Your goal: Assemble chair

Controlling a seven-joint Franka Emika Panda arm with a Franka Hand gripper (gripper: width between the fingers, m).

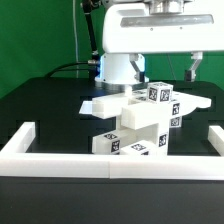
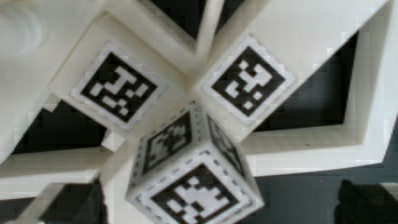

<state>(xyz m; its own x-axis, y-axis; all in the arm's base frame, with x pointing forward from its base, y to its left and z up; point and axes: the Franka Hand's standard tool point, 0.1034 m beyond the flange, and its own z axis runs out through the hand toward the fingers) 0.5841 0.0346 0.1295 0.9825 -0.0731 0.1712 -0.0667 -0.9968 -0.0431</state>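
Gripper (image 1: 166,68) hangs above the chair (image 1: 140,122), jaws spread wide and holding nothing; one dark finger (image 1: 193,69) shows clear of the parts. Chair parts stand clustered mid-tabletop, nearer the white rail (image 1: 110,160) along the front edge than the back edge. Step in hand, as I judge it: coming down for a grasp on the topmost tagged block (image 1: 158,95). To do it well, centre the jaws over one square post, line them up with its flat faces, and descend straight so the stack is not nudged; the pile looks loosely balanced and may topple. Appearance: white blocky plastic, flat slab (image 1: 108,104) jutting toward the exterior view's left, posts crossing at angles, black-and-white square tags (image 2: 246,82) on most faces; wrist view shows three tagged faces meeting closely
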